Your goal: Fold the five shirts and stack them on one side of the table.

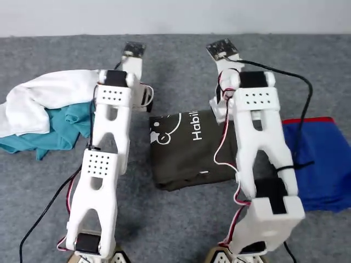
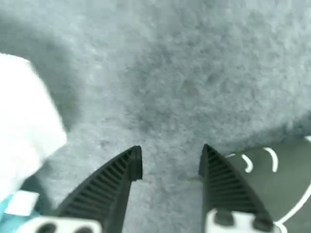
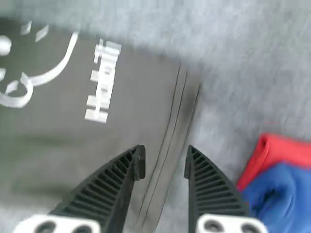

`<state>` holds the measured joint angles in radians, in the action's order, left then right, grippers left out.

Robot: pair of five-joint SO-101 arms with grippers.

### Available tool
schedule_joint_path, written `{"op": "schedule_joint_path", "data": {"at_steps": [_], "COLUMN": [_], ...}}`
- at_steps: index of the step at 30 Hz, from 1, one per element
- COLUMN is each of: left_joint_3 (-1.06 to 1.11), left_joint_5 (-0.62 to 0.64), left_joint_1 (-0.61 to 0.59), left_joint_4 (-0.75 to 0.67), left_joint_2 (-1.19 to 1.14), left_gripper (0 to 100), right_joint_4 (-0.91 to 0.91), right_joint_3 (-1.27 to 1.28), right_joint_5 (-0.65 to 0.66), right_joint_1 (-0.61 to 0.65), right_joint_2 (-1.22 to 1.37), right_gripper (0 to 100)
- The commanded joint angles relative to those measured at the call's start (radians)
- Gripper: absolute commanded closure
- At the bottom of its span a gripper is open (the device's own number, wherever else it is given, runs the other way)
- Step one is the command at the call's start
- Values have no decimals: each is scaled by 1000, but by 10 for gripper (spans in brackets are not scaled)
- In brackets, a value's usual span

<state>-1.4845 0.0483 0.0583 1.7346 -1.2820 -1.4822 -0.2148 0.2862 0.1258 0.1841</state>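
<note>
A folded dark shirt (image 1: 186,148) with white print lies mid-table between the arms. A white shirt (image 1: 49,96) is heaped on a crumpled teal shirt (image 1: 60,126) at the left. At the right lies a blue shirt (image 1: 321,159) with a red shirt (image 1: 307,120) showing at its far edge. My left gripper (image 2: 170,160) hangs open above bare carpet, between the white shirt (image 2: 24,126) and the dark shirt's corner (image 2: 272,170). My right gripper (image 3: 164,158) is open over the dark shirt's (image 3: 73,126) right edge, with the red (image 3: 257,155) and blue (image 3: 277,194) shirts beside it.
Grey carpet (image 1: 181,60) covers the table, and bare carpet shows at the back and along the front. Both arms' cables (image 1: 299,82) trail over the surface. A pale wall (image 1: 175,16) bounds the far edge.
</note>
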Motion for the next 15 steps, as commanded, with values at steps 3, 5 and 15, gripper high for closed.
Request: {"op": "schedule_joint_path", "data": {"at_steps": [3, 5, 15], "left_joint_3": [-24, -8, 117], "left_joint_5": [0, 0, 0], "left_joint_1": [23, 35, 41], "left_joint_4": [23, 23, 23], "left_joint_2": [112, 149, 331], "left_gripper": [805, 805, 805], "right_joint_4": [-186, -211, -110], "right_joint_3": [-31, -9, 21], "right_joint_5": [-49, -75, -141], "right_joint_1": [-24, -25, -19], "right_joint_2": [-61, -42, 232], "right_gripper": [847, 845, 742]}}
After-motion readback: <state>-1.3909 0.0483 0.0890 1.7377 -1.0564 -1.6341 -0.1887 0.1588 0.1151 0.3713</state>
